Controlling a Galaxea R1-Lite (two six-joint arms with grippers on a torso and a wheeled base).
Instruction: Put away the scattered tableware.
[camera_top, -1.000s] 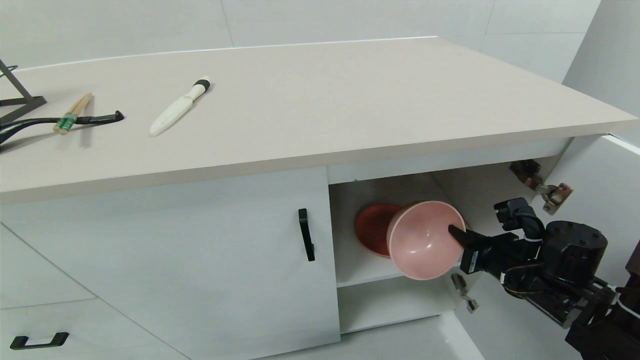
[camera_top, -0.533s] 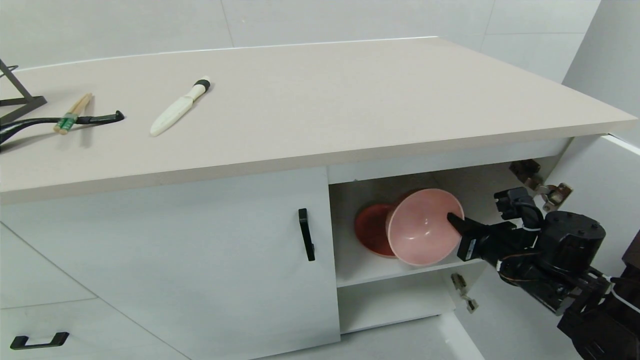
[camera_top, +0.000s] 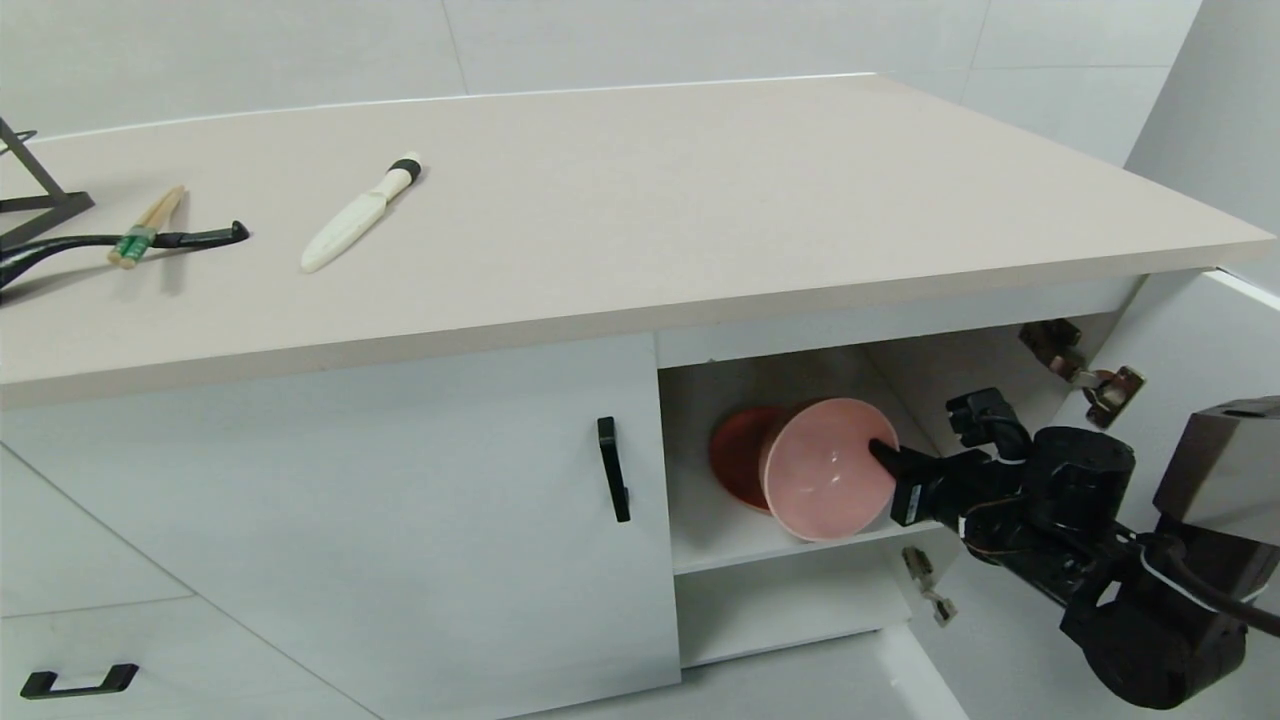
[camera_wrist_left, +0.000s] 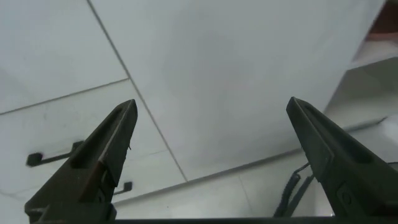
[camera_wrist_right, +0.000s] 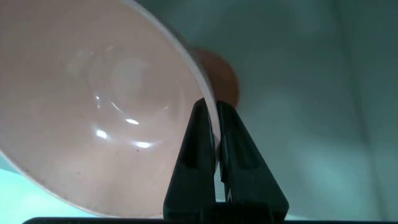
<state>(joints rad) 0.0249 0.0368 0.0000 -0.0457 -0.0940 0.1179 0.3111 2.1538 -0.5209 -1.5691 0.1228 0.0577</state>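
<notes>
Head view: my right hand (camera_top: 885, 455) is clamped on the rim of the pink bowl (camera_top: 825, 470), one finger inside the rim and one outside. The bowl is tipped on its side with its mouth facing out of the open cabinet, just above the front edge of the upper shelf (camera_top: 715, 540). I cannot tell whether its lower rim touches the shelf. A red dish (camera_top: 735, 460) sits right behind it on the same shelf, partly hidden by the bowl.

In the right wrist view the two dark fingers (camera_wrist_right: 199, 143) pinch the bowl's thin rim (camera_wrist_right: 106, 106), with the red dish (camera_wrist_right: 222, 74) just past it.

Up on the counter (camera_top: 700, 200) lie a cream knife (camera_top: 360, 212) and, well off to its left, a pair of chopsticks (camera_top: 145, 228) resting across a black utensil handle (camera_top: 195, 238).

My left hand (camera_wrist_left: 211, 162) has its fingers spread wide apart with nothing between them, facing white cabinet fronts with a black drawer handle (camera_wrist_left: 53, 157).
</notes>
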